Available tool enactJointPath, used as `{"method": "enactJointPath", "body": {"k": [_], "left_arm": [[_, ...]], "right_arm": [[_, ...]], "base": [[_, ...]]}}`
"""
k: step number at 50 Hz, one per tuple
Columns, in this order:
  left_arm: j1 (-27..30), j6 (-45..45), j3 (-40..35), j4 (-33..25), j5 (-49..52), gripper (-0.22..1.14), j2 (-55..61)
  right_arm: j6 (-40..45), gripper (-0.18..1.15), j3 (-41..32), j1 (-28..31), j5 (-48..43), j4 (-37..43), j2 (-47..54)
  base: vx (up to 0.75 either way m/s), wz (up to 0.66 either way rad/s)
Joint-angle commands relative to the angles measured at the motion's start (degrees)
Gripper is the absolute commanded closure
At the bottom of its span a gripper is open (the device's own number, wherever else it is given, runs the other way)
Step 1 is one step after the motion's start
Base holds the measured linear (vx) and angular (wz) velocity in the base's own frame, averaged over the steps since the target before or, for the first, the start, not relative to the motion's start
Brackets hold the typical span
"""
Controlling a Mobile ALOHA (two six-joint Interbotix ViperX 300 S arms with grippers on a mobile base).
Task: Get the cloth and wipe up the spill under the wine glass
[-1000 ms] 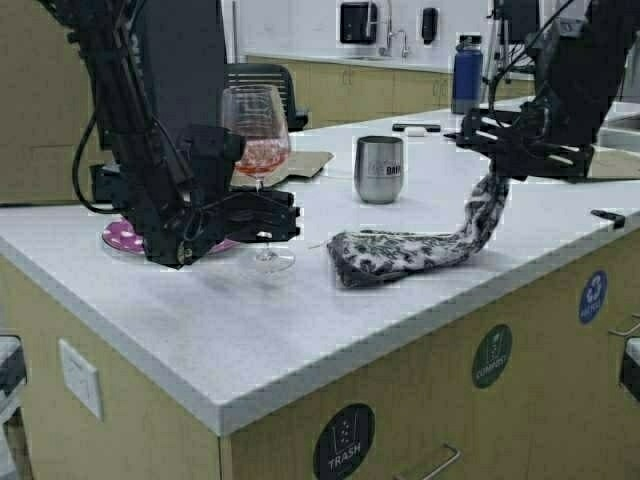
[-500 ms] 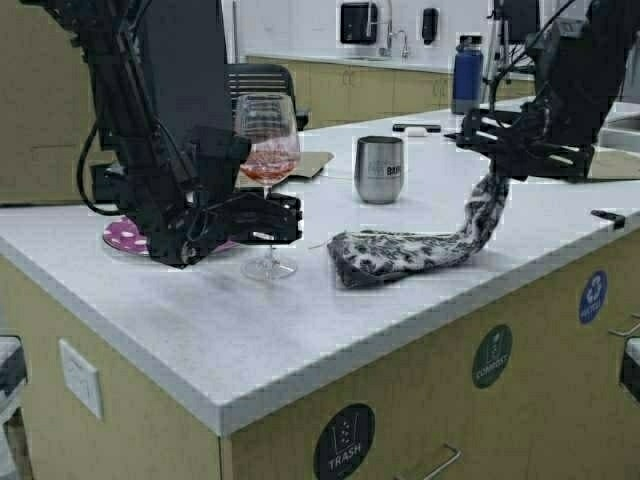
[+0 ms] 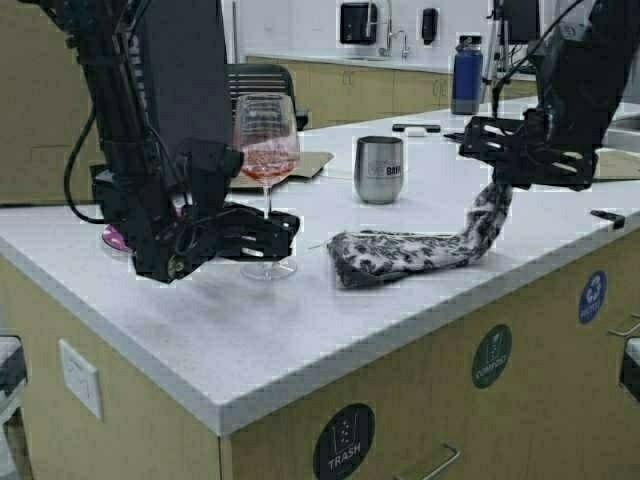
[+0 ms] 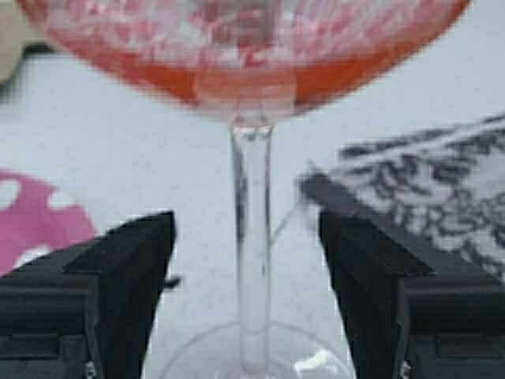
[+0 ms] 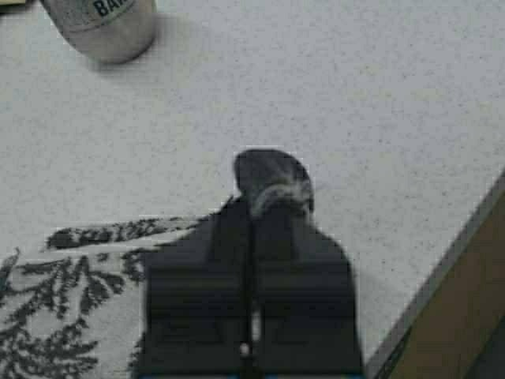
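- The cloth (image 3: 410,252) lies near the middle of the high view, on the white tabletop (image 3: 300,330). It is soft and floppy, so it bends and sags. Most of it rests flat, and one end hangs up toward the upper right.
- The right claw (image 3: 500,178) is pinched closed on that raised end. In the right wrist view, a little bunch of cloth (image 5: 272,185) pokes out past the closed tips. I think a corner is a good place to hold it, but a thin pinch could slip, so drag it gently.
- The wine glass (image 3: 267,180) stands left of the middle, just beside the flat end of the cloth. It is tall, thin and easy to break, with pink drink in its bowl. It would tip easily.
- The left claw (image 3: 285,232) is spread wide, one finger on each side of the stem (image 4: 252,245), not touching it. The stem looks like the best place to hold, low down, with a soft squeeze.
- I cannot see any spill under the foot of the glass.
- A steel tumbler (image 3: 379,169) stands behind the cloth, and a pink spotted plate (image 3: 113,238) peeks out at the far left.
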Motion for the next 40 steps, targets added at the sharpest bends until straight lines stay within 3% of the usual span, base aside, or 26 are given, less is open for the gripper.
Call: {"method": "enactJointPath", "body": {"k": [1,17,31,40], "left_arm": [[-0.1,0.4,5.5,-1.2,-5.4,0.01,-3.6],[-0.1,0.4,22.9,-2.1,-20.0,0.01,-4.7],[-0.1,0.1,34.6,-2.7,-20.5,0.01,-12.8],[-0.1,0.0,40.4,-4.5,-18.9,0.01,-21.4]], "right_arm": [[0.1,0.91,0.7,0.1,-0.9,-0.1,-1.8],[0.3,0.91,7.6,0.4,-5.9,-0.1,-4.0],[-0.6,0.91,15.7,1.0,-5.6,-0.4,-17.1],[-1.0,0.91,17.4,1.4,2.5,-1.7,-26.9]], "base": [[0.0,0.0],[0.0,0.0],[0.0,0.0],[0.0,0.0]]}}
